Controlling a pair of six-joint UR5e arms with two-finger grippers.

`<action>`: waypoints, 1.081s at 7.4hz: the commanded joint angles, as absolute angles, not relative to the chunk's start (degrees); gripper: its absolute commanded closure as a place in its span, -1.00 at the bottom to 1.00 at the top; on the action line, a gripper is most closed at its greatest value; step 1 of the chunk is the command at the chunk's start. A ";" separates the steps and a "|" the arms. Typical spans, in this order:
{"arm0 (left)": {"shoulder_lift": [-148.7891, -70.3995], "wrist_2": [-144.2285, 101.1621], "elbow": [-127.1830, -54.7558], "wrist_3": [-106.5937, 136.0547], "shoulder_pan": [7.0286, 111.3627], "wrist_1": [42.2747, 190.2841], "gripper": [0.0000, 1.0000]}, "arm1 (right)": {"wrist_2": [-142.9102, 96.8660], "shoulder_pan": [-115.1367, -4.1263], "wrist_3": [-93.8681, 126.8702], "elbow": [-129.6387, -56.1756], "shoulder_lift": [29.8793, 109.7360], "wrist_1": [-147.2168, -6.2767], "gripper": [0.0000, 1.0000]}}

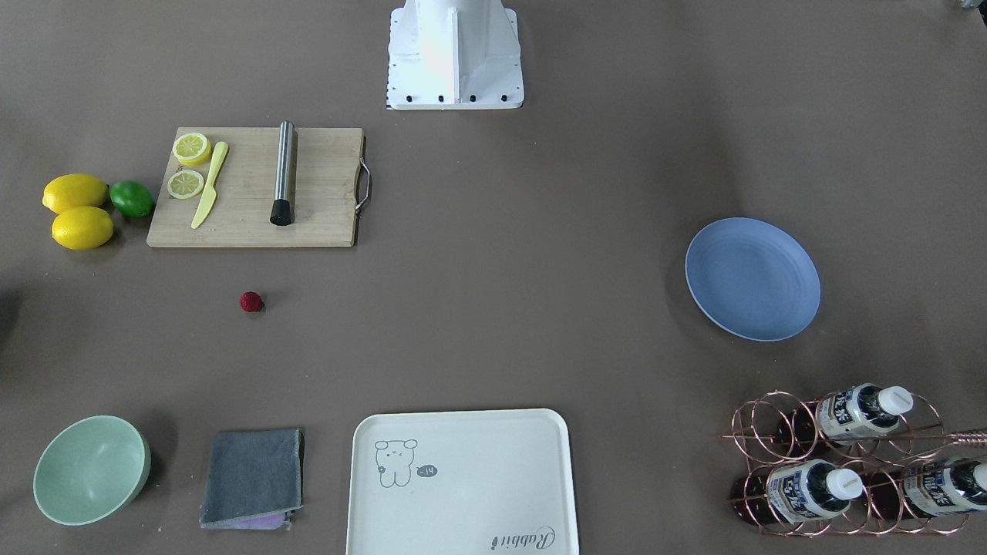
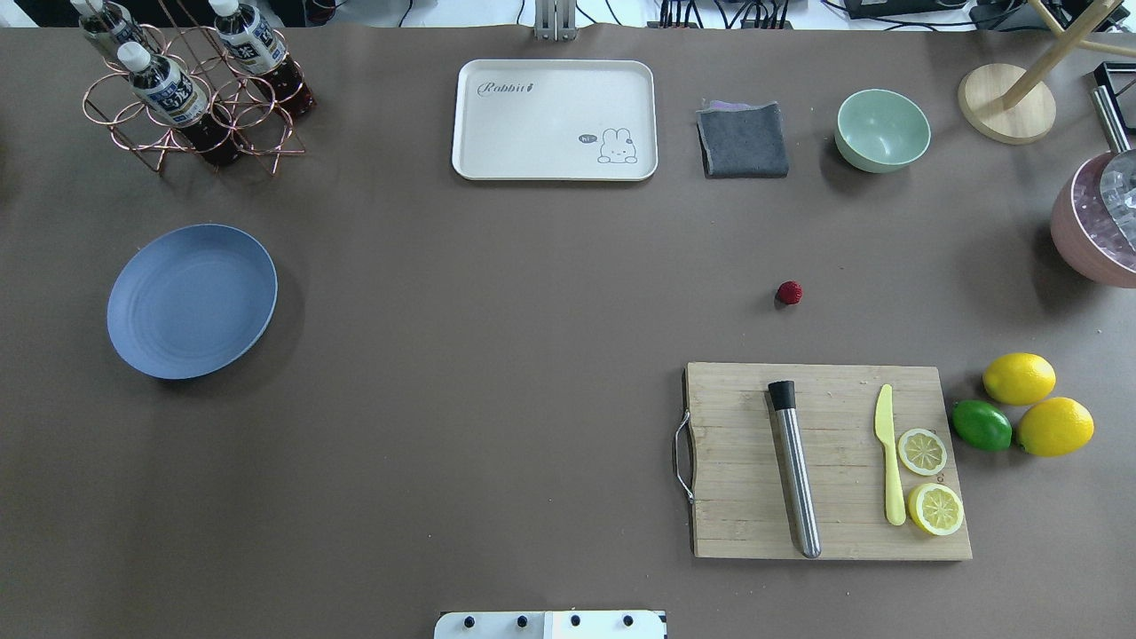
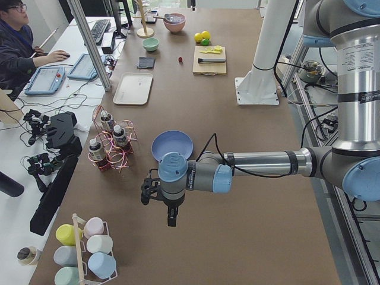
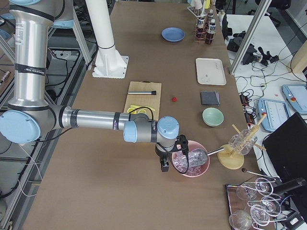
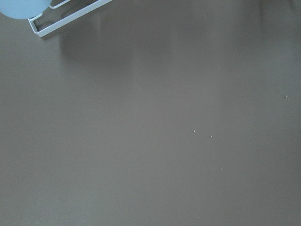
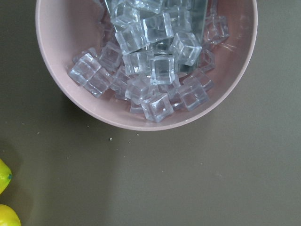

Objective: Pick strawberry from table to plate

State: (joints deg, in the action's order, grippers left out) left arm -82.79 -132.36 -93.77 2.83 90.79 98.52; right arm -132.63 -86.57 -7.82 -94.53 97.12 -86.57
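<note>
The strawberry (image 1: 251,302) (image 2: 789,293) is a tiny red berry lying alone on the grey-brown table (image 1: 501,308), just in front of the cutting board. It shows small in the side views (image 3: 180,59) (image 4: 174,99). The round blue plate (image 1: 752,278) (image 2: 192,300) (image 3: 172,145) (image 4: 172,34) lies empty far across the table. My left gripper (image 3: 172,218) hangs over bare table past the plate, towards the table's left end. My right gripper (image 4: 164,165) hangs beside a pink bowl of ice, at the right end. Both show only in side views, so I cannot tell if they are open or shut.
A wooden cutting board (image 2: 830,461) carries a steel muddler (image 2: 794,470), a yellow knife and lemon slices; two lemons (image 2: 1037,404) and a lime (image 2: 982,425) lie beside it. Cream tray (image 2: 555,120), grey cloth (image 2: 743,139), mint bowl (image 2: 882,130), bottle rack (image 2: 191,98), ice bowl (image 6: 146,61).
</note>
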 commanded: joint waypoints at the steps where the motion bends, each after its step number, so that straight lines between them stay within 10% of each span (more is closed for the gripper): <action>1: -82.79 -132.45 -93.87 2.81 90.79 98.53 -0.96 | -132.63 -86.57 -7.82 -94.48 97.12 -86.57 -1.00; 8: -83.23 -132.80 -94.56 3.25 91.32 98.53 -0.96 | -132.63 -86.57 -7.82 -94.57 97.12 -86.57 -1.00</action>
